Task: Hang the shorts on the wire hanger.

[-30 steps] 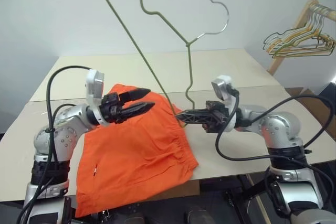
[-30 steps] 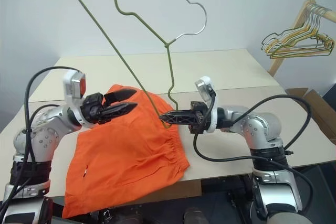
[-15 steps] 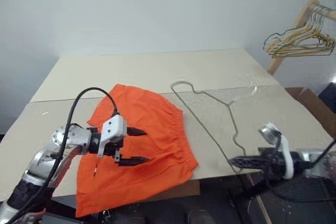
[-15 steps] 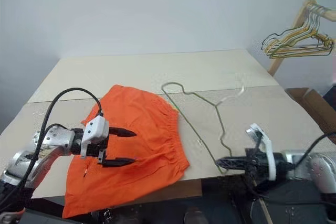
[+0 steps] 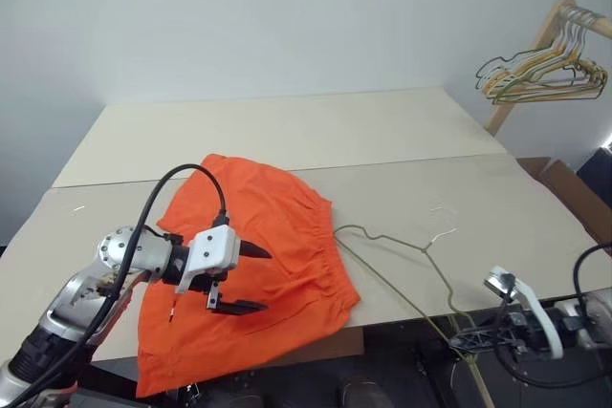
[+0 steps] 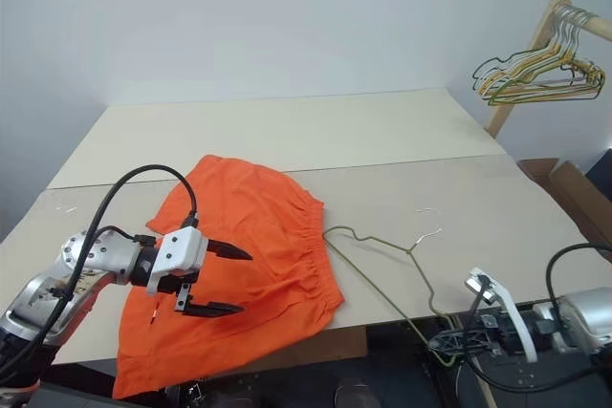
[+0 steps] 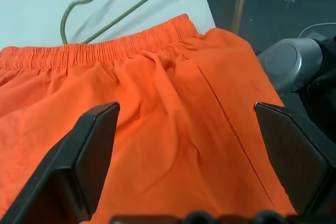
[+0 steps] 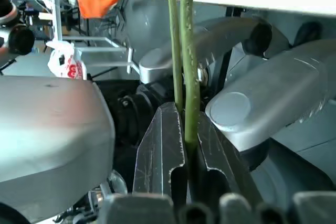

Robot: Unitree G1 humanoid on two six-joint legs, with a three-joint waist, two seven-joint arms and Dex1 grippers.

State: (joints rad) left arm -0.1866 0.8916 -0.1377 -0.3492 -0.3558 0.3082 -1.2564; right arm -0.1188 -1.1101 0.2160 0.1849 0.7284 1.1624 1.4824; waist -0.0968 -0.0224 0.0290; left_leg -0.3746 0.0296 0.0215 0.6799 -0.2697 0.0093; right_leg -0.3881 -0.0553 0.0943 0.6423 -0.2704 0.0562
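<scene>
Orange shorts spread flat at the surface's near-left edge — left pincer poised above, fingers apart; right pincer clamped on the wire hanger, lying right of the shorts.

A pale beige counter fills the middle of the frame, a seam crossing it from side to side. The shorts lie flat at lower left, one leg drooping over the near edge. The wire hanger rests just right of them, its lower corner overhanging the edge.
</scene>
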